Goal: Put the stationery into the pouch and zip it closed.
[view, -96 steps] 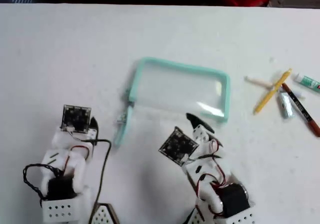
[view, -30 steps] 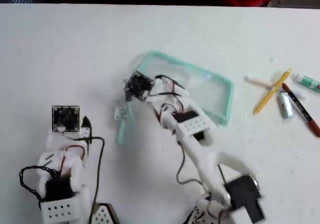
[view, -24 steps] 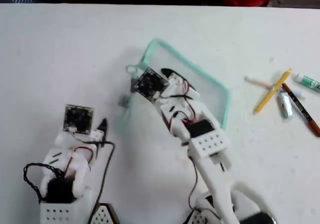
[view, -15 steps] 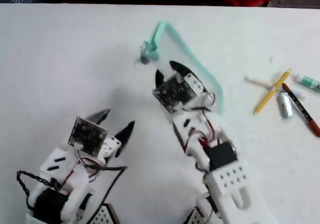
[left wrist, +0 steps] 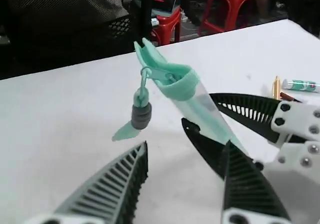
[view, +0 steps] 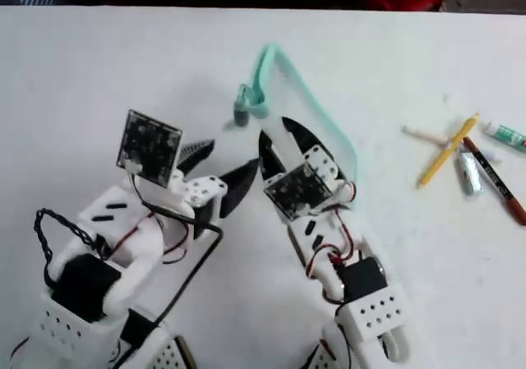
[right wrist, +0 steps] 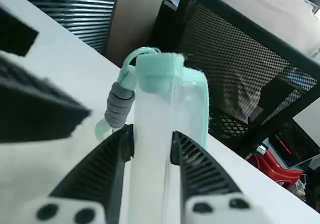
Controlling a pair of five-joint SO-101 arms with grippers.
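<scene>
1. The right hand was clamped on the pouch, one finger on each clear side, holding it up on its narrow edge rather than flat. From above, the near part of the pouch was buried behind that hand and its arm, so I couldn't tell if its lower edge touched the bench.
2. I couldn't make out whether the zip was open or done up either. The teal end and the grey zip pull dangling off it were clear enough, but the rest of the zip line wasn't.
3. The left hand was spread wide open and gripping nothing. It sat just beside the right hand, with its tips near the zip pull but not touching it.
4. The stationery lay loose on the bench, well apart from the pouch. There was a yellow pen crossed over a pale stick, a dark red marker and a white-and-green tube cut off by the high view's edge. A small silvery bit between pen and marker was too blurry to name.
5. About three seconds earlier the pouch had been lying flat in front of both arms. Since then the right hand had grabbed it, tipped it up and swung the zip end away from the robot.
6. The left arm had been pulled back, well apart from the pouch, and had since come forward. The stationery hadn't budged.
</scene>
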